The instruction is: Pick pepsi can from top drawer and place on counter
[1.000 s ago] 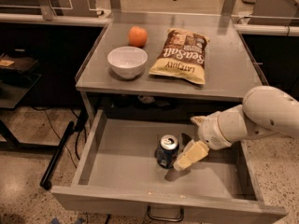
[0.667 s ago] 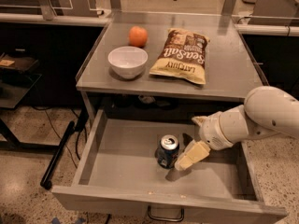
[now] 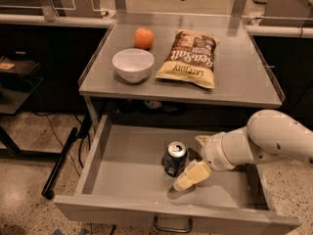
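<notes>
The pepsi can (image 3: 175, 158) stands upright in the middle of the open top drawer (image 3: 122, 180), dark blue with a silver top. My gripper (image 3: 188, 163) is down inside the drawer just to the right of the can. It is open, with one cream finger (image 3: 191, 175) low beside the can's base and the other finger's tip (image 3: 201, 139) further back. The can is not held. The grey counter (image 3: 234, 77) lies above the drawer.
On the counter stand a white bowl (image 3: 132, 65), an orange fruit (image 3: 144, 37) and a chip bag (image 3: 188, 58); its right part is bare. The drawer's dark handle (image 3: 172, 226) is at the front centre. Black side tables flank the counter.
My gripper has edged slightly left and toward the drawer's front, closer to the can. The can has not moved.
</notes>
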Available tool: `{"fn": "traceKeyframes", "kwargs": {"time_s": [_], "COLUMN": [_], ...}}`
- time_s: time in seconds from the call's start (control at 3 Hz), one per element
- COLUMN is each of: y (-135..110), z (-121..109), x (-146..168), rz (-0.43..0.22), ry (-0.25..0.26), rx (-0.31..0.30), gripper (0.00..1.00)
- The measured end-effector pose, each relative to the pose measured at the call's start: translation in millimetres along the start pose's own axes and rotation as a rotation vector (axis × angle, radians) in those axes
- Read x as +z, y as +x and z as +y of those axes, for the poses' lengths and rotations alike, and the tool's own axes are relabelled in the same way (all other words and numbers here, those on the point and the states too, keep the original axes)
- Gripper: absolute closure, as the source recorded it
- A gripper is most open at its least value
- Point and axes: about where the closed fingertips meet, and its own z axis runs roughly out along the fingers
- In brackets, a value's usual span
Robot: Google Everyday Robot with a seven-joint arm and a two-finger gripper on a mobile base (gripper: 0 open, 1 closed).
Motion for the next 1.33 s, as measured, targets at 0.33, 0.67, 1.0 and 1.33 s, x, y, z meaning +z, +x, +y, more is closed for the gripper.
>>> {"fn": "traceKeyframes", "kwargs": {"time_s": [0.33,0.67,1.0,1.33], "y": [-2.5,-0.8,4.5,2.0], "z": [-7.6,-7.4,-6.7,-12.2], "x": [22.2,22.5,23.7,26.7], "rz": [-0.036,-0.037,-0.039,-0.053], "ry": [0.011,0.013,0.019,0.025], "rx": [0.022,0.026,0.039,0.040], "gripper": [0.00,0.00,0.00,0.00]}}
